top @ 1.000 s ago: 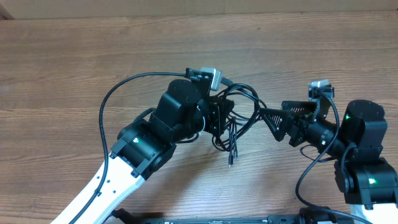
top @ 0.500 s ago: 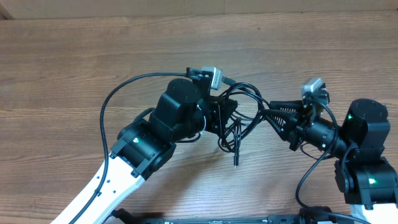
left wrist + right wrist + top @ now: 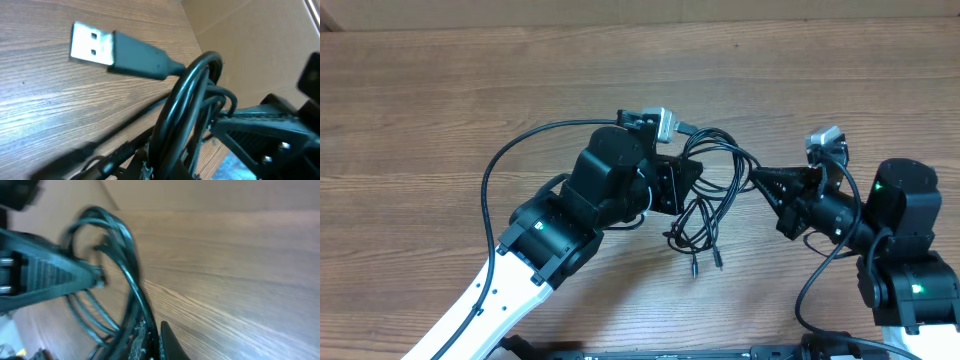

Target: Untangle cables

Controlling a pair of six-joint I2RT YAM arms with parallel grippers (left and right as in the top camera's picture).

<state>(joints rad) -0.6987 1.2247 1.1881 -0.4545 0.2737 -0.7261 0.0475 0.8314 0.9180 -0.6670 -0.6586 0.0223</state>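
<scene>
Wood worktop (image 3: 440, 110) fills the overhead view; left arm (image 3: 570, 215) reaches in from the near left, right arm (image 3: 900, 230) from the near right; the tangle of cables (image 3: 715, 200) hangs in the air between them, loops bunched up, a couple of loose ends trailing toward the near side; left gripper (image 3: 688, 178) is clenched on the bundle's left side; right gripper (image 3: 757, 180) is pinched closed on a strand at the right side, I think, that wrist view's pretty blurry; a silver USB plug (image 3: 91, 44) shows over the wood in the left wrist view.
</scene>
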